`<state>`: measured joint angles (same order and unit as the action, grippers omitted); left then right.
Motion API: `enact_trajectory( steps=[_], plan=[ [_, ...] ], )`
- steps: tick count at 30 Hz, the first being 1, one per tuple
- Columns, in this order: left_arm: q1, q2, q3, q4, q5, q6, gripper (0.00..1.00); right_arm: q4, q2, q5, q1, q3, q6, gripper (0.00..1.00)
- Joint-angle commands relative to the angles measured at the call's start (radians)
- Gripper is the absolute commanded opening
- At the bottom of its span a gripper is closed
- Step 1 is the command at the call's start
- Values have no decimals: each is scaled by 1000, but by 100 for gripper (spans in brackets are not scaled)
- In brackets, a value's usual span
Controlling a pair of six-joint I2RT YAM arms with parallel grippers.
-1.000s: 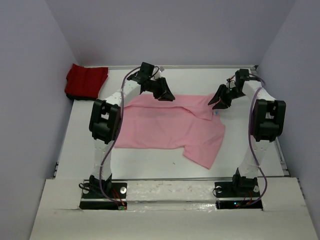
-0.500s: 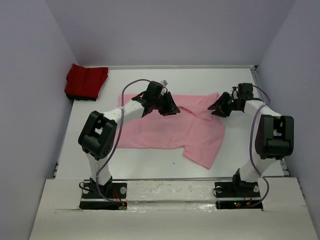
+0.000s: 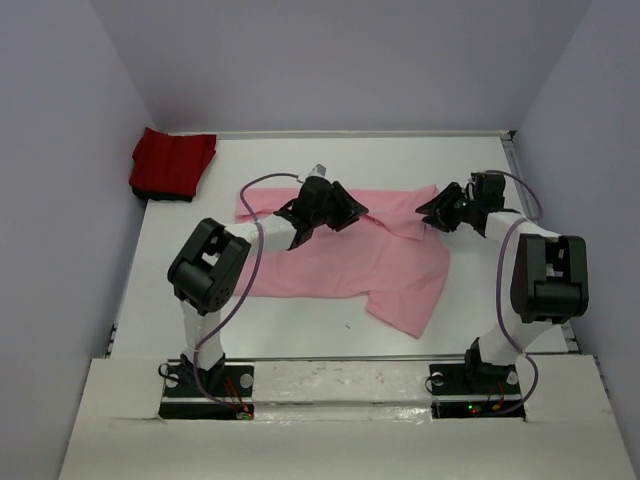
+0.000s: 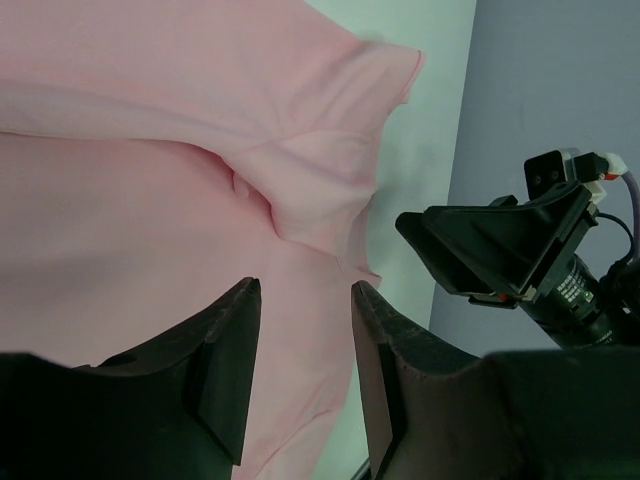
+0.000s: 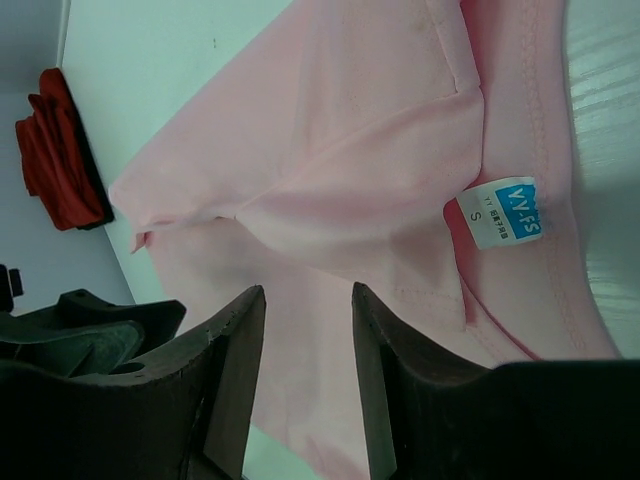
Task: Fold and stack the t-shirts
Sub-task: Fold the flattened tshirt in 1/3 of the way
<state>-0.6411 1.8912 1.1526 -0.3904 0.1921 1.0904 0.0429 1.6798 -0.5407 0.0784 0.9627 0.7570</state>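
The light pink t-shirt lies spread on the white table, rumpled, one part hanging toward the front right. Its folded sleeve shows in the left wrist view; its collar with a blue size tag shows in the right wrist view. My left gripper is open, low over the shirt's upper middle. My right gripper is open, low over the shirt's upper right edge near the collar. The deep red shirt lies folded at the far left corner.
Grey walls close the table on the left, back and right. The red shirt also shows at the edge of the right wrist view. The right arm's camera and gripper show in the left wrist view.
The left gripper has come down. The left gripper moved right over the pink shirt; the right gripper stayed over the shirt's right edge.
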Motion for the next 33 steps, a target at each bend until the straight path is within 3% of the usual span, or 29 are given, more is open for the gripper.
enact_trajectory(
  steps=[1,11,17,33],
  plan=[
    [-34,52,45,-114,-26,43,50,-92,-40,33,-22,-31,13,46],
    [-61,123,102,-137,-26,63,49,-100,-28,45,-22,-30,13,46],
    [-69,152,119,-128,-31,49,39,-103,-26,41,-22,-25,8,46],
    [-78,236,259,103,-78,14,38,-100,-34,38,-22,-30,-5,46]
  ],
)
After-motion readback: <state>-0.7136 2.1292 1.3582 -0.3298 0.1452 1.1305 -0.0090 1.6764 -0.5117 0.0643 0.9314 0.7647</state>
